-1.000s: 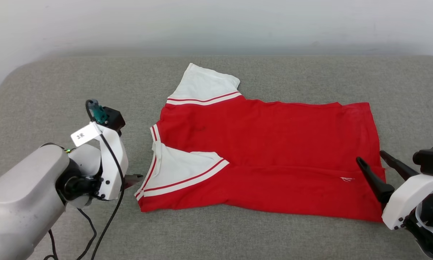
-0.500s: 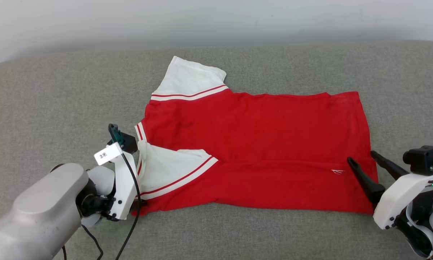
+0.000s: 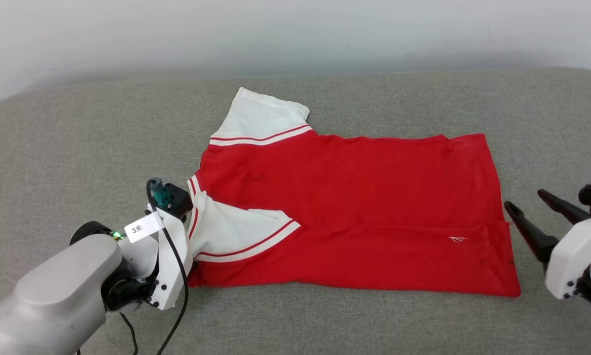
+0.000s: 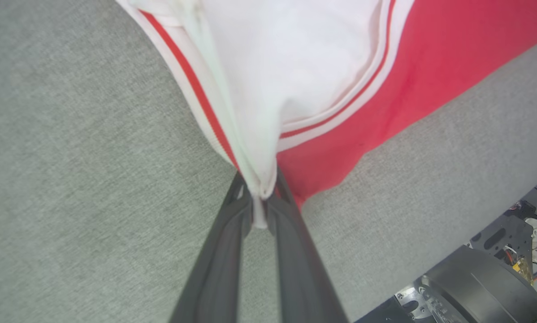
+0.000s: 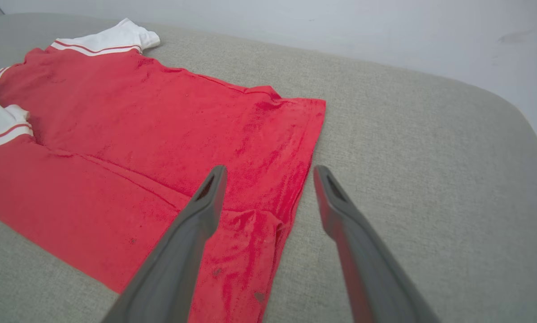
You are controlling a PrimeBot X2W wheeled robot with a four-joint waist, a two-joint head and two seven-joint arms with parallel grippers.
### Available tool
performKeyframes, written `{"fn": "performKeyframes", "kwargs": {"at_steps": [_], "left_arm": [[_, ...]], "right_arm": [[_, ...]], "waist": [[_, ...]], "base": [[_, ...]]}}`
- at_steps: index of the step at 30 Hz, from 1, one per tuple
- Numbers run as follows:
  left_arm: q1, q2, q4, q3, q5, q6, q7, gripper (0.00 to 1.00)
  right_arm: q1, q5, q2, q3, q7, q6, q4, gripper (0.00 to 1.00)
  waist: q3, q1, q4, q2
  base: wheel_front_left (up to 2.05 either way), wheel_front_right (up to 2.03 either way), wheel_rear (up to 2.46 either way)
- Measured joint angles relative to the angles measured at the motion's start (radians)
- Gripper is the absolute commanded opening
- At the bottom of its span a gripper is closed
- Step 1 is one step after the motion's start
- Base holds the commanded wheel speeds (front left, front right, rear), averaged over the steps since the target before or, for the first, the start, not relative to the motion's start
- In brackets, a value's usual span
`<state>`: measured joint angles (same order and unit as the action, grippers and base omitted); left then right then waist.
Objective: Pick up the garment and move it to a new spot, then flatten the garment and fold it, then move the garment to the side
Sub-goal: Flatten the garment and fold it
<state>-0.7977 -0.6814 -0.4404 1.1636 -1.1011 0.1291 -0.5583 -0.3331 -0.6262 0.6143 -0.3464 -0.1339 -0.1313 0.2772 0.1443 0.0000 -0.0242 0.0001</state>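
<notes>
Wrist view: left pincer [image 4: 260, 180] clamps garment [image 4: 407, 80] edge.

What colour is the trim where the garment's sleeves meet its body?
On the garment, white trim with a thin red stripe; clearest in head view.

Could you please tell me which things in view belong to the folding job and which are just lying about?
Job:
- T-shirt
- left gripper, shut on the T-shirt's white edge
- right gripper, open by the hem

Not part of it:
- grey cushion under the T-shirt
- wall
- tag on the left arm's cable
</notes>
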Motion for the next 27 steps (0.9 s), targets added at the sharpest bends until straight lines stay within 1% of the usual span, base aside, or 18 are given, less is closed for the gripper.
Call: {"fn": "performKeyframes", "kwargs": {"at_steps": [3,6,9,11,14,18,23,27], "left_arm": [[0.000,-0.020,0.039,0.004,0.006,0.000,0.036,0.00],[0.000,-0.037,0.067,0.012,0.016,0.000,0.056,0.00],[0.000,-0.042,0.090,0.015,0.024,0.000,0.070,0.00],[-0.001,-0.042,0.100,0.016,0.026,0.000,0.077,0.00],[-0.009,-0.040,0.108,0.017,0.034,0.000,0.079,0.00],[-0.018,-0.037,0.111,0.019,0.046,0.000,0.087,0.00],[-0.027,-0.033,0.111,0.018,0.057,-0.001,0.097,0.00],[-0.028,-0.030,0.108,0.018,0.059,-0.005,0.105,0.00]], "right_arm": [[-0.003,-0.010,0.059,-0.002,-0.091,0.000,-0.032,1.00],[-0.005,-0.044,0.108,-0.012,-0.214,0.000,-0.067,1.00],[-0.002,-0.093,0.137,-0.020,-0.334,0.000,-0.098,1.00],[0.004,-0.113,0.143,-0.023,-0.399,0.000,-0.104,1.00],[0.017,-0.129,0.132,-0.027,-0.452,0.000,-0.097,1.00],[0.029,-0.130,0.089,-0.033,-0.474,0.000,-0.049,1.00],[0.031,-0.104,0.033,-0.045,-0.453,0.000,0.040,1.00],[0.025,-0.113,-0.014,-0.057,-0.429,0.001,0.111,1.00]], "waist": [[-0.011,0.0000,0.006,0.0000],[-0.015,0.0000,0.013,0.0000],[-0.011,0.0000,0.019,0.0000],[-0.007,0.0000,0.022,0.0000],[0.002,0.0000,0.027,0.0000],[0.018,0.0000,0.032,0.0000],[0.041,0.0000,0.037,0.0000],[0.059,0.0000,0.040,0.0000]], "base": [[0.00,0.00,0.00],[0.00,0.00,0.00],[0.00,0.00,0.00],[0.00,0.00,0.00],[0.00,0.00,0.00],[0.00,0.00,0.00],[0.00,0.00,0.00],[0.00,0.00,0.00]]}}
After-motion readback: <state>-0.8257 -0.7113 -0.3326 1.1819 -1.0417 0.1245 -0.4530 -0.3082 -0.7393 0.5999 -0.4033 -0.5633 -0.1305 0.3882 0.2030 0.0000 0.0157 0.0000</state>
